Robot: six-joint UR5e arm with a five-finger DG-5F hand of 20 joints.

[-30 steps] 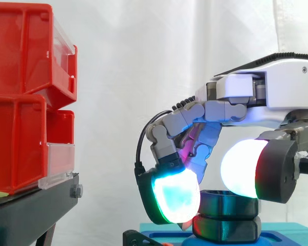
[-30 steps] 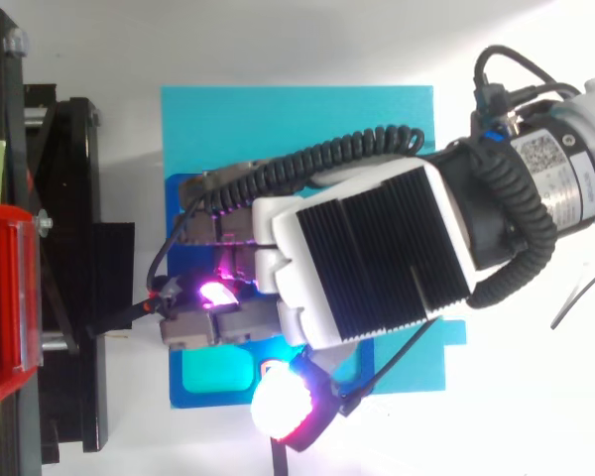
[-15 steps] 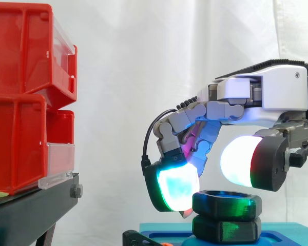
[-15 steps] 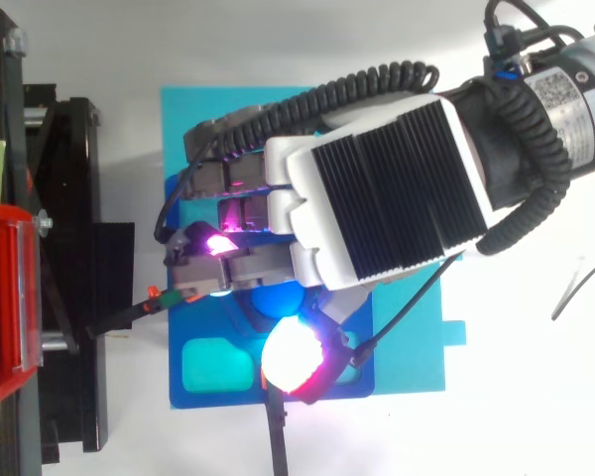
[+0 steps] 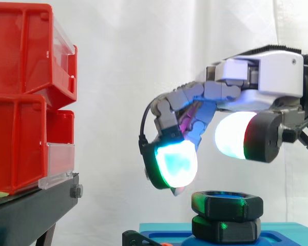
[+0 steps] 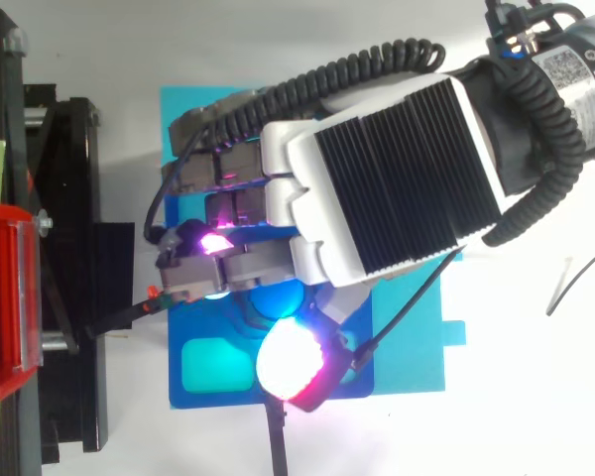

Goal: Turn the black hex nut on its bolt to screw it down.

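The hand (image 5: pixel 256 82) hovers just above the nut (image 5: pixel 227 204), clear of it. Its fingers (image 5: pixel 175 164) are curled with the thumb set apart, and they grip nothing. The nut sits on a second hex piece (image 5: pixel 226 229) on the blue plate (image 5: pixel 159 230), well right of the red bins (image 5: pixel 20 92). It looks stiff, light and probably slick, so pinch it across opposite flats, pads low on its sides.

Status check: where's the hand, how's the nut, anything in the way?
Hand hovers above the nut, fingers curled, holding nothing. Nut stands free over the blue base. Nothing between hand and nut.
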